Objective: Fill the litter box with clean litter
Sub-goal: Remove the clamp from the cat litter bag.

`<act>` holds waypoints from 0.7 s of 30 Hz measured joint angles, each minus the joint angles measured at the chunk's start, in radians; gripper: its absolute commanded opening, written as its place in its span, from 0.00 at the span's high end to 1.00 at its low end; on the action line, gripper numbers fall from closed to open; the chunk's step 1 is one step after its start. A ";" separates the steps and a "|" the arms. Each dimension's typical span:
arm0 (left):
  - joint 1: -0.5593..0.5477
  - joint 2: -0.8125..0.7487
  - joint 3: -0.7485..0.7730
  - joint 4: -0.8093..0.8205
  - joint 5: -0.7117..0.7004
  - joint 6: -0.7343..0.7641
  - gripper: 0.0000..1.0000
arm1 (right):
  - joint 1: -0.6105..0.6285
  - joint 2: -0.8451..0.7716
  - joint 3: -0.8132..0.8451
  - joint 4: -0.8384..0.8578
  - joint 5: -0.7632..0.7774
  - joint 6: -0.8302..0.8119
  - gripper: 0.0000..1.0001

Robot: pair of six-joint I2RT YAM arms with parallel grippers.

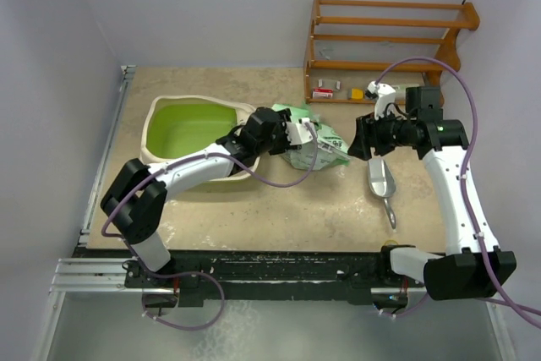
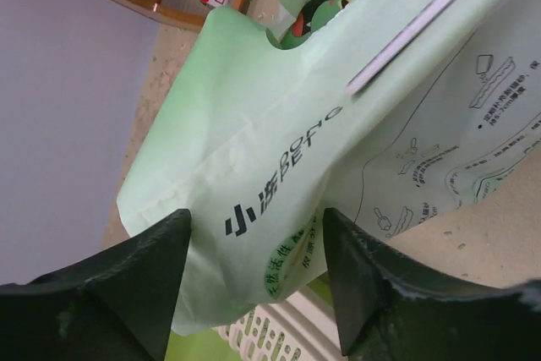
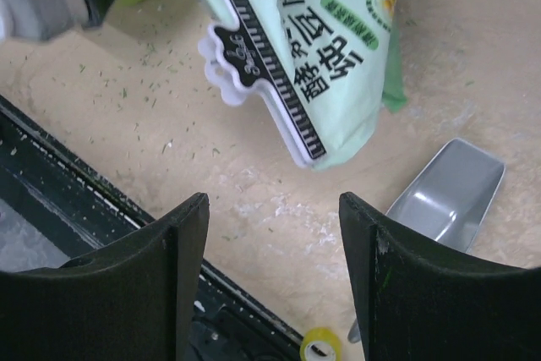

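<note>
Beige tabletop, pale walls on three sides, seen from the top camera.

- Far left: the litter box sits toward the back of the table, cream outside and lime green inside. No pellets can be made out inside it from this view.
- The left arm reaches from its base over the box's near right corner. The left wrist view shows a slotted cream rim piece directly under the fingers.
- The left gripper has its fingers well apart, with the lower corner of a pale green printed bag between them. Whether the pads press the bag cannot be told.
- The bag lies just right of the box, between the two grippers. A white and black clip runs along one edge of it.
- Fine green specks are scattered on the table near the bag.
- The right gripper hovers just right of the bag with its fingers spread wide. It holds nothing, and bare table shows between them.
- A grey scoop lies on the table below the right gripper, with its handle pointing toward the near edge.
- Back right: a wooden rack stands against the wall. A small red and white box sits on its bottom shelf.
</note>
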State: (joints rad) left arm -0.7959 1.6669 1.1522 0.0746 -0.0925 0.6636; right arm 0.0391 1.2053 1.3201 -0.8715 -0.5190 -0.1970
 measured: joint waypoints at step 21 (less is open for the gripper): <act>0.063 0.021 0.066 -0.165 0.142 -0.086 0.97 | 0.001 -0.167 -0.162 -0.079 0.040 -0.493 0.48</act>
State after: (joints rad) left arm -0.7326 1.6882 1.2179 -0.0906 0.0498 0.5774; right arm 0.0399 1.0382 1.1584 -0.9501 -0.4793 -0.6903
